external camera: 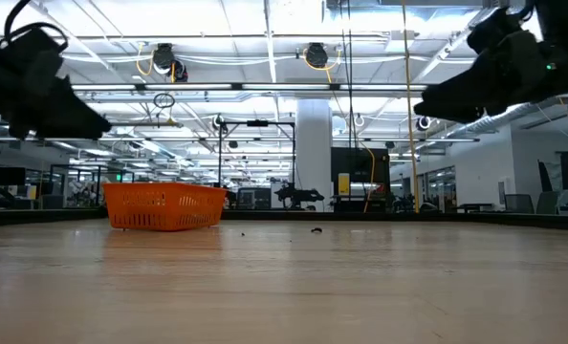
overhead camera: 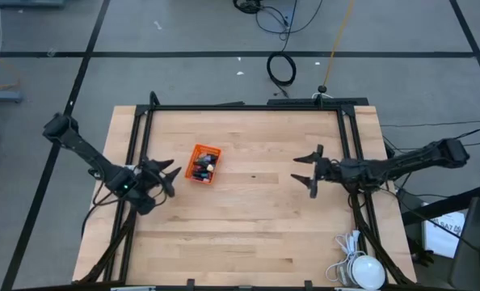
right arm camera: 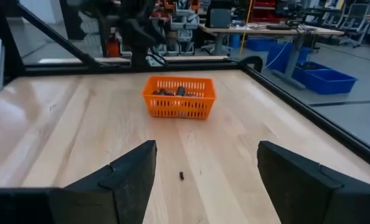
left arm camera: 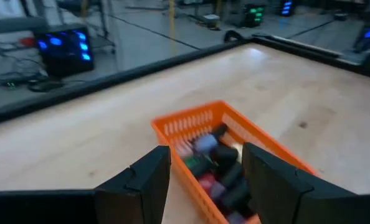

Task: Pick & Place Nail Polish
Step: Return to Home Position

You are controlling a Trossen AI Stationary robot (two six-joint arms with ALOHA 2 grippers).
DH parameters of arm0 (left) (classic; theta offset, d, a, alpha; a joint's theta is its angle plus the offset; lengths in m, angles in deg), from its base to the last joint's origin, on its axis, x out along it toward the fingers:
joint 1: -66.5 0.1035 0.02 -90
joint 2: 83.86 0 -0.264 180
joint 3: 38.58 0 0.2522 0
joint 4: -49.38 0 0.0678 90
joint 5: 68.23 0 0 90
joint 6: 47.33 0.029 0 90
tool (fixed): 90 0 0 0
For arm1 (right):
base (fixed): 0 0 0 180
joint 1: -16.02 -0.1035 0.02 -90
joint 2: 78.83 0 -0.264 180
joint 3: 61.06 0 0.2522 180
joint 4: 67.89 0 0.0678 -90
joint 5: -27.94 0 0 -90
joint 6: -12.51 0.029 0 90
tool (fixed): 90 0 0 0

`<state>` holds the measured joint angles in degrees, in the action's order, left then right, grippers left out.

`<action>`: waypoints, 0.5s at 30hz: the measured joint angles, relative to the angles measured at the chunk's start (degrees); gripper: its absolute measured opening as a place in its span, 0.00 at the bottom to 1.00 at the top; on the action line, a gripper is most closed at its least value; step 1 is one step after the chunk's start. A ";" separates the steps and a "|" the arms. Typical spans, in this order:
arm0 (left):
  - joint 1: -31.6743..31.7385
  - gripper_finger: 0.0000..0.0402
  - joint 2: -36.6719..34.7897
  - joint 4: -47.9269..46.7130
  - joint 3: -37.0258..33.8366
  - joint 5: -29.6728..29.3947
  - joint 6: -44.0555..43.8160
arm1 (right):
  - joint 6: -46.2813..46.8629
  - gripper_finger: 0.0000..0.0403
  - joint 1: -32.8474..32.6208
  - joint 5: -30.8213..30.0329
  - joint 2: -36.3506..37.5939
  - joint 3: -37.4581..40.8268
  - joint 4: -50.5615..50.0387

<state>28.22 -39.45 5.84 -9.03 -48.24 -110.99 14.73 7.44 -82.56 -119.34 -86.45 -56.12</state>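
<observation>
An orange mesh basket point(overhead camera: 204, 163) stands on the wooden table left of centre, and the nail polish bottles point(left arm camera: 215, 163) lie inside it in a heap of dark caps and pink, blue and green glass. My left gripper point(overhead camera: 169, 178) hangs open at the table's left edge, just left of the basket, pointing at it. My right gripper point(overhead camera: 309, 170) hangs open above the table's right part, pointing left toward the basket point(right arm camera: 179, 98), far from it. Neither holds anything.
A black frame rail point(overhead camera: 248, 106) runs round the tabletop. A small dark speck point(right arm camera: 181, 176) lies on the wood between the right gripper and the basket. A white object with a coiled cable point(overhead camera: 357, 267) lies at the table's near right corner.
</observation>
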 joint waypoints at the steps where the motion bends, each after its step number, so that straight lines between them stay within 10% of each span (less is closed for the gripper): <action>1: -1.01 0.49 -0.98 1.24 -1.27 0.04 0.18 | 0.21 0.65 0.00 0.01 2.18 0.37 -1.57; 15: -4.50 0.49 -14.37 5.91 -8.41 1.69 11.00 | 1.64 0.65 -0.02 -0.14 19.29 4.03 -9.89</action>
<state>23.72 -53.83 11.74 -17.44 -46.55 -99.99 16.37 7.42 -82.70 -100.06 -82.42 -66.01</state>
